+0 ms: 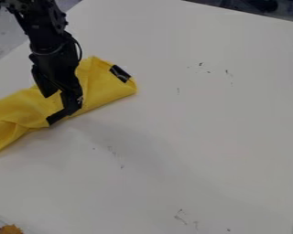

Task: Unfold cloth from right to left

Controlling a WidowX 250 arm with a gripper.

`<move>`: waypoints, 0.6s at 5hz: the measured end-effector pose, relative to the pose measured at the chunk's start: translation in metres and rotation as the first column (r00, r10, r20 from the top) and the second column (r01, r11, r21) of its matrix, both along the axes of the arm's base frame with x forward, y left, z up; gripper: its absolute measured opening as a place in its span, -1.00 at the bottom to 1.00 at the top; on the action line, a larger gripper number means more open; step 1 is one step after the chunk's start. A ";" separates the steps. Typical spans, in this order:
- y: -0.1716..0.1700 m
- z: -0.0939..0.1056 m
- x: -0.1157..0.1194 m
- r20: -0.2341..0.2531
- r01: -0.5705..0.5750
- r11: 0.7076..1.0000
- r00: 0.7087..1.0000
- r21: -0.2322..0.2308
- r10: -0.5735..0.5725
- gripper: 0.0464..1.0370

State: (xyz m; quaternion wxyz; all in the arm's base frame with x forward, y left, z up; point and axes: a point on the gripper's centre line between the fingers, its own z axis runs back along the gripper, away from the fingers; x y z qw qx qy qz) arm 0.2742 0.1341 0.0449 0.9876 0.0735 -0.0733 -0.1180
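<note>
The black gripper [51, 109] hangs over the middle of the yellow cloth [106, 89] at the upper left of the camera view. It is open, with yellow fabric visible between its two fingers. The cloth lies as a folded, bunched strip from the left edge up to the right, its right end flat and rounded. A black patch [119, 73] marks the fabric near that right end. Whether the fingertips touch the cloth, I cannot tell.
The white table [198, 123] extends to the right of and below the cloth, with small dark marks on its surface. At the bottom left corner sits a small orange-brown object [11, 229]. Dark items stand beyond the table's top right edge.
</note>
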 end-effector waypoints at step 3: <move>-0.004 -0.027 -0.017 -0.064 -0.084 0.994 0.995 -0.066 0.079 0.85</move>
